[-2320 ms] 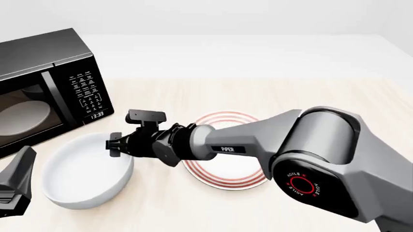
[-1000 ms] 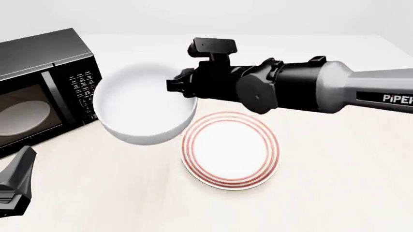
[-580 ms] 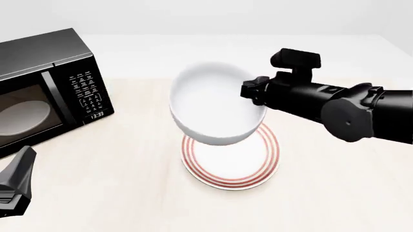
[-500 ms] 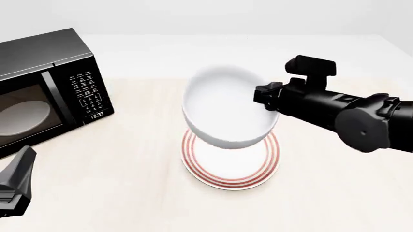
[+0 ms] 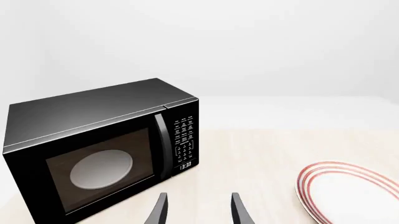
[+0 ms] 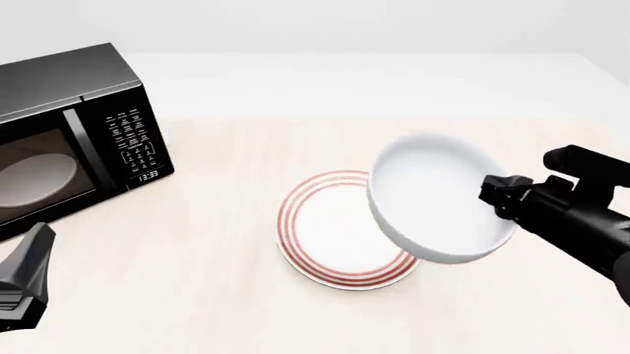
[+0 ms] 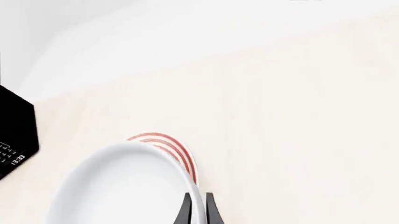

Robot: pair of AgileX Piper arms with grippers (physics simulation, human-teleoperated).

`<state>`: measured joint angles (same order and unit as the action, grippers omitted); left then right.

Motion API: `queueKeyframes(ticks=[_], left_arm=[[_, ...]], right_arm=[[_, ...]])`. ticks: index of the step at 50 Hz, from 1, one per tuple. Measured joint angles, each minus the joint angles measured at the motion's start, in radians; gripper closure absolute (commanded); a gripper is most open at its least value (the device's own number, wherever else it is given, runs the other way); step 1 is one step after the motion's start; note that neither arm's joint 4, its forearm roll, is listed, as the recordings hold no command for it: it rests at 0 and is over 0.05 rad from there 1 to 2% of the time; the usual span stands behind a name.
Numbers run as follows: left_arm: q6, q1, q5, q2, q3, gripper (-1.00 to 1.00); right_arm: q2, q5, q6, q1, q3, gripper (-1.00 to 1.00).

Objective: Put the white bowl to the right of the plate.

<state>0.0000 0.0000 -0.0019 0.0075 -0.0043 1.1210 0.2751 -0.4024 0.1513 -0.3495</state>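
The white bowl (image 6: 438, 195) hangs in the air, tilted, over the plate's right edge. My right gripper (image 6: 495, 193) is shut on the bowl's right rim. In the right wrist view the fingers (image 7: 185, 211) pinch the bowl's rim (image 7: 118, 186), with the plate (image 7: 168, 144) partly showing beyond it. The plate (image 6: 330, 232), flat and white with red rings, lies at the table's middle; its right part is hidden by the bowl. It also shows in the left wrist view (image 5: 349, 191). My left gripper (image 5: 198, 212) is open and empty, low at the front left (image 6: 25, 284).
A black microwave (image 6: 69, 133) stands at the left, door shut, with a pale disc behind the glass; it also shows in the left wrist view (image 5: 103, 149). Bare table lies to the right of the plate (image 6: 532, 295).
My right gripper has lifted the bowl from the table's left, carried it rightward across the plate, and now lowered it toward the plate's right edge. The left arm has not moved.
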Motion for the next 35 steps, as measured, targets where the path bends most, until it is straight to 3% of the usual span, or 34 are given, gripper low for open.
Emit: queueKeyframes(ticks=[14, 35], left_arm=[[0.000, 0.000, 0.000, 0.000, 0.000, -1.00], [0.000, 0.000, 0.000, 0.000, 0.000, -1.00]], right_arm=[[-0.128, -0.030, 0.014, -0.171, 0.101, 1.00], [-0.161, -0.010, 0.020, -0.359, 0.156, 1.00]])
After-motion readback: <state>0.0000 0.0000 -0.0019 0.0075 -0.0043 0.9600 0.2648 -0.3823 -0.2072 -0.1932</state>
